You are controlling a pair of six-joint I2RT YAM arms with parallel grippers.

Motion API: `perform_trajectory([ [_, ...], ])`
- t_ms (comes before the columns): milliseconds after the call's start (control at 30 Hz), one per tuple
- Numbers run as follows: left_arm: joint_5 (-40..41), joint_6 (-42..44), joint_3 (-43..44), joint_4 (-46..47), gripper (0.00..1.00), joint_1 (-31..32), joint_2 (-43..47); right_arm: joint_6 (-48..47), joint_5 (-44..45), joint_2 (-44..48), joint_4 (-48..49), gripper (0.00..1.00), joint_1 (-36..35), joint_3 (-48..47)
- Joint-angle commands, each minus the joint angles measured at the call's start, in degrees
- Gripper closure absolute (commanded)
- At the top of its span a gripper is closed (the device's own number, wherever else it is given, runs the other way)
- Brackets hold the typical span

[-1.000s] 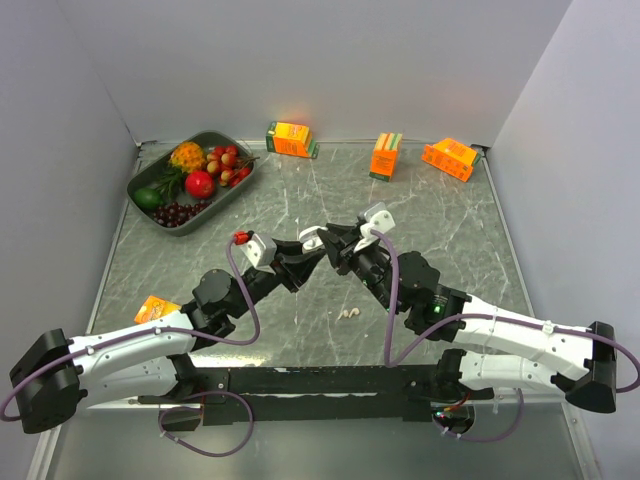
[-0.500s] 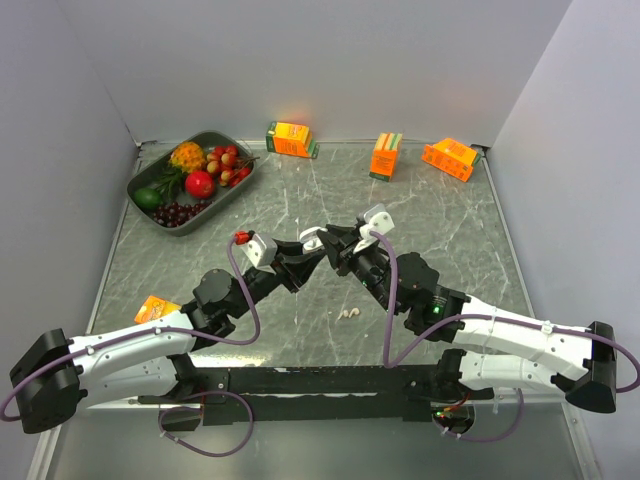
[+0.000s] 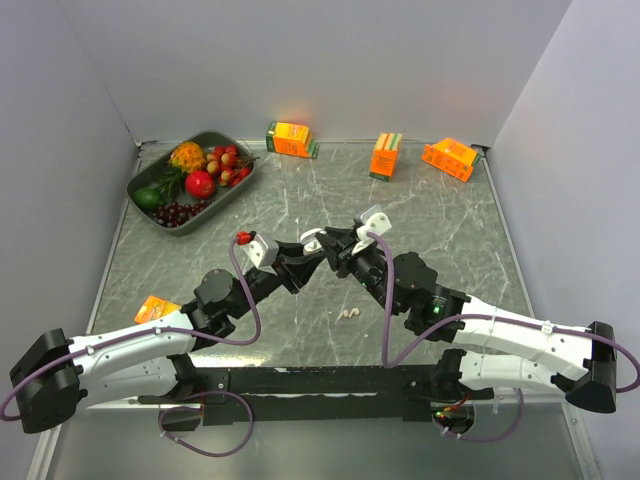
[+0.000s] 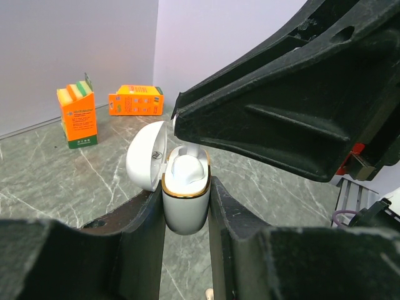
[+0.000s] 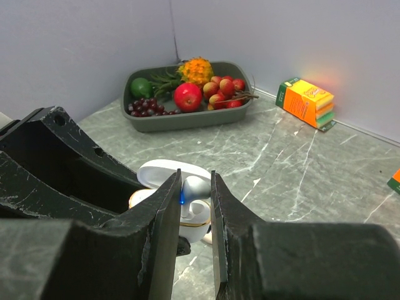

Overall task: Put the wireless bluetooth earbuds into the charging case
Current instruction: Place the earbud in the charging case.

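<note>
Fruit tray (image 3: 132,185) sits back-left. The left gripper (image 4: 186,201) is clamped on the charging case (image 4: 185,215) and holds it upright off the table (image 3: 450,220) with the lid (image 4: 145,164) open. I see one earbud (image 5: 195,187) at the case mouth. It's pinched between the nearly closed fingers of the right gripper (image 5: 195,177), and I can't tell if it's fully seated. More loose earbuds (image 3: 348,313) lie on the table just nearside of the grippers, beside the right arm. Orange cartons (image 3: 448,158) are back-right.
</note>
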State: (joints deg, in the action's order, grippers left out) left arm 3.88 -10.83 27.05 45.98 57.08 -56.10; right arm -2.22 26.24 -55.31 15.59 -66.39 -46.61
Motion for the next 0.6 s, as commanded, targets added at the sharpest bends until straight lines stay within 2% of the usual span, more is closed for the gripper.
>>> perform_trajectory([
  [0,0.3,-0.8,2.0,3.9,0.99,-0.2,1.4,0.3,-0.7,0.6,-0.7,0.84,-0.4,-2.0],
  [133,0.5,-0.8,1.9,3.9,0.99,-0.1,1.5,0.2,-0.3,0.6,-0.9,0.86,-0.3,-2.2],
  [333,-0.7,0.8,0.1,6.8,0.99,-0.2,1.5,-0.2,-0.1,2.1,0.4,1.00,-0.3,-1.2],
  [433,-1.4,2.4,-2.6,10.8,0.99,-0.1,1.4,-0.4,-0.7,3.1,1.0,1.00,-0.3,-0.8],
  [567,-0.6,2.9,-3.7,11.5,0.99,-0.2,1.2,-0.7,-1.0,4.0,1.2,1.00,-0.4,-0.6],
])
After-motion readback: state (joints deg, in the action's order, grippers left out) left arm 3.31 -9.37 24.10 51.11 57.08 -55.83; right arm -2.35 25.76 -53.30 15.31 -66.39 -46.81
